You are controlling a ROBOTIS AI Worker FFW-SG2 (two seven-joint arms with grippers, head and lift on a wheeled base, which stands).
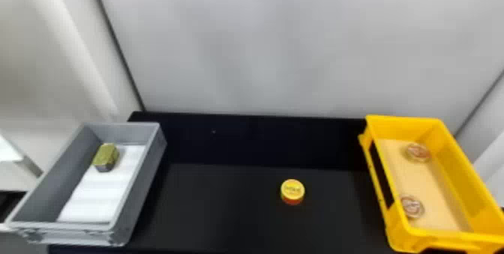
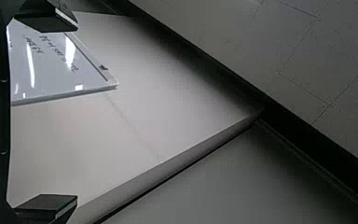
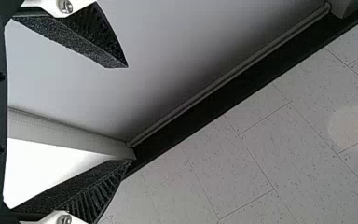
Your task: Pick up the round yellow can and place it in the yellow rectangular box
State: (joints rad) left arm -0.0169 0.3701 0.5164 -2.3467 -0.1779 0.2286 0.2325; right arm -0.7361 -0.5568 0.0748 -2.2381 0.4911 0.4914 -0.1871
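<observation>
The round yellow can (image 1: 292, 191), yellow on top with a red lower side, stands on the black table right of its middle in the head view. To its right is the yellow rectangular box (image 1: 382, 182), holding two round cans on its light bottom. My left gripper (image 2: 77, 113) is open in the left wrist view, away from the can, with a pale surface and a whiteboard beyond its fingers. In the right wrist view my right gripper (image 3: 128, 113) is also open, nothing between its fingers, with a wall and ceiling tiles beyond.
A grey box (image 1: 138, 182) stands at the table's left, with a white sheet and a greenish-gold block (image 1: 106, 156) inside. A pale wall panel (image 1: 262, 47) rises behind the black table (image 1: 225, 204). The yellow box's near-side rim stands above the tabletop.
</observation>
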